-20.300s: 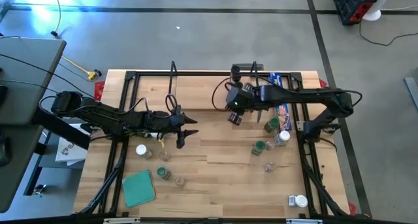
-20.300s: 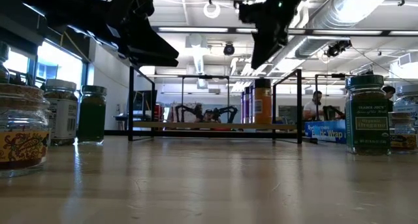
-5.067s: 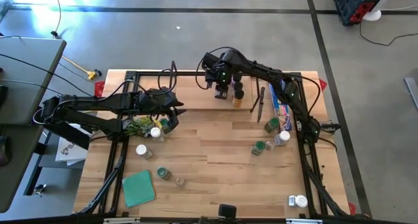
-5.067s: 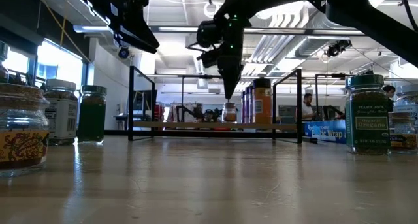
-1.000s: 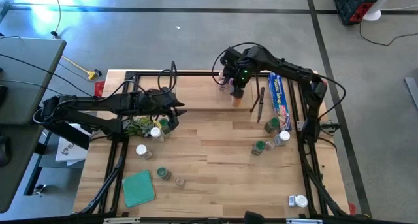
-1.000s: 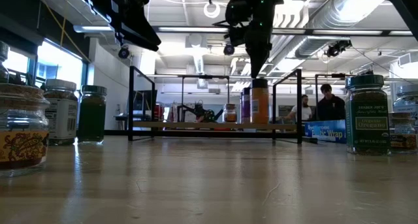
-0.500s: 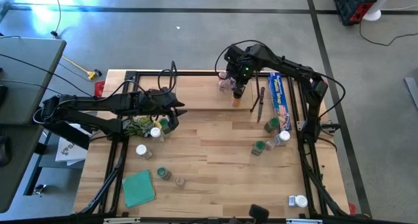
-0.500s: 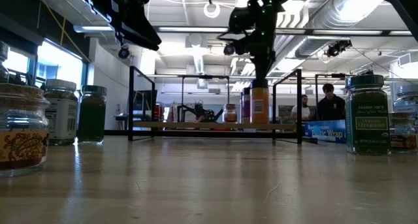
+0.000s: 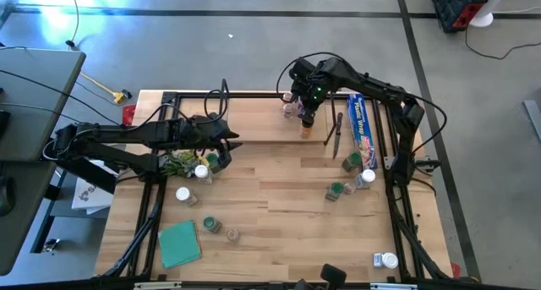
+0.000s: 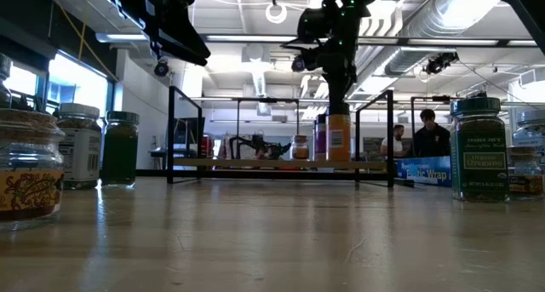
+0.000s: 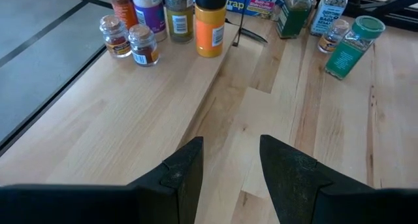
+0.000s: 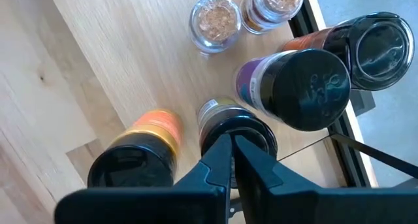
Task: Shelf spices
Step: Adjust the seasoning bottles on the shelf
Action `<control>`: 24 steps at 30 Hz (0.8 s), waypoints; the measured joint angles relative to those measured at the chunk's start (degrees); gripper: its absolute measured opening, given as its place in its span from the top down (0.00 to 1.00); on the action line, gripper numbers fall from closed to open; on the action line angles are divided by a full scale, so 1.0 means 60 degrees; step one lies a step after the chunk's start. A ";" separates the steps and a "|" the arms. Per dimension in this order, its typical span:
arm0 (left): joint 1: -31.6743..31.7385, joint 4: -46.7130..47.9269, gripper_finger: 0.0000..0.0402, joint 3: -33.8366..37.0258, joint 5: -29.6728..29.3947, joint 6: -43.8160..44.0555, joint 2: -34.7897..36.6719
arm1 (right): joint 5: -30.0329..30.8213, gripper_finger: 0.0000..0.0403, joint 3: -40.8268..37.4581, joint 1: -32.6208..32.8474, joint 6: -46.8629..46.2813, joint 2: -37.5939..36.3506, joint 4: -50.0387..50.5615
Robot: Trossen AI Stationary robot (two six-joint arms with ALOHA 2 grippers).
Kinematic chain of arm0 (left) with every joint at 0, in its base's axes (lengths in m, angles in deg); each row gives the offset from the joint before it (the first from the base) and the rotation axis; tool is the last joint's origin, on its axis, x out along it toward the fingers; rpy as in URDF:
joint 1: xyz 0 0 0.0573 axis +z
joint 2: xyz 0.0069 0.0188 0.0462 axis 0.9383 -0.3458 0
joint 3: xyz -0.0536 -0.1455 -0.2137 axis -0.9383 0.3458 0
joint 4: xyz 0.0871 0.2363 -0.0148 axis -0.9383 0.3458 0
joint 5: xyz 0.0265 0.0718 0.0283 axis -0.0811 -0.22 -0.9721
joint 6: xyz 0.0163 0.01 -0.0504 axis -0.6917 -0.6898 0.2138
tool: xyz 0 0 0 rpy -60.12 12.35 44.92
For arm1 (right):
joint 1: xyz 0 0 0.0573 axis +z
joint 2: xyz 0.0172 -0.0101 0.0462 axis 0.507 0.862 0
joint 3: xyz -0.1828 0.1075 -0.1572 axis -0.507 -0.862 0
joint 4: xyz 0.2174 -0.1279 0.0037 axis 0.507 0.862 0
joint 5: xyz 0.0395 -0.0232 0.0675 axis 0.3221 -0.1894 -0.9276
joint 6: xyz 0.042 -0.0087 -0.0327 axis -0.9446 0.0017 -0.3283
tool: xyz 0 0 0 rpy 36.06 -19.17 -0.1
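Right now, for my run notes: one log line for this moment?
right gripper shut above shelf jars | left gripper open, empty, waiting | loose jars remain

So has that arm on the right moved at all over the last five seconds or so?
Yes. In the high view the right gripper has shifted right along the shelf, nearer the blue wrap box, and now hangs shut over the jars there.
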 joint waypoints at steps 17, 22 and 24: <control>-0.0007 0.0000 0.64 0.0004 0.0000 0.0015 0.0003 | 0.0287 0.97 0.0000 -0.0064 -0.0353 0.0180 0.0200; -0.0007 0.0000 0.64 0.0004 0.0003 0.0015 0.0000 | 0.0205 0.97 0.0015 -0.0057 -0.0229 0.0240 0.0092; -0.0007 0.0000 0.64 0.0004 0.0004 0.0015 0.0000 | 0.0139 0.97 0.0015 -0.0057 -0.0215 0.0246 -0.0057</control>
